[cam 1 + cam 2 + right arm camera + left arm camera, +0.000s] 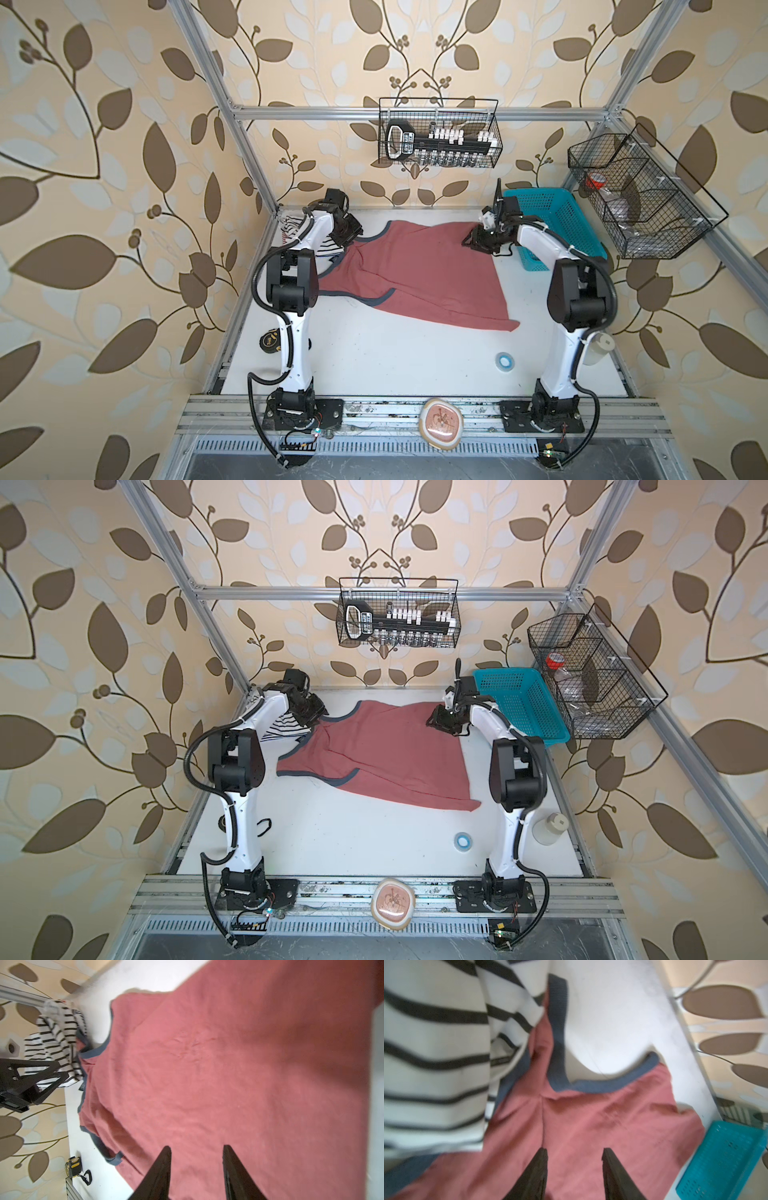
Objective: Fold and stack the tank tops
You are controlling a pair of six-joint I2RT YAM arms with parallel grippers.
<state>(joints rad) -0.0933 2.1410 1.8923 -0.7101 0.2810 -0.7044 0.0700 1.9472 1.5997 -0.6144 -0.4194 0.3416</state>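
None of the tank tops is seen folded or stacked, so the task is judged to be at its start: one garment is laid out, and every fold and the stacking are left to be done.

Nearest, a pointed hem corner of the dusty red tank top point(415, 266) is found well in front of the teal basket point(552, 216), lying on the white table point(395, 361). Further back, its body is spread nearly flat beside the basket, with one long crease through the cloth and grey-blue trim curving round the armholes and neck. Only a faint mark is seen in the fabric, so the printed side is taken to be down.

Level with the basket, the right gripper point(197, 1148) is held over the top's far hem corner, just beside the basket, jaws apart and nothing pinched. The left gripper point(574, 1151) is poised over the shoulder end, well apart from the basket, likewise parted and empty.

Farthest from the basket, a black-and-white striped tank top point(328, 247) is heaped unfolded, touching the red top's strap. A third top cannot be told apart there.
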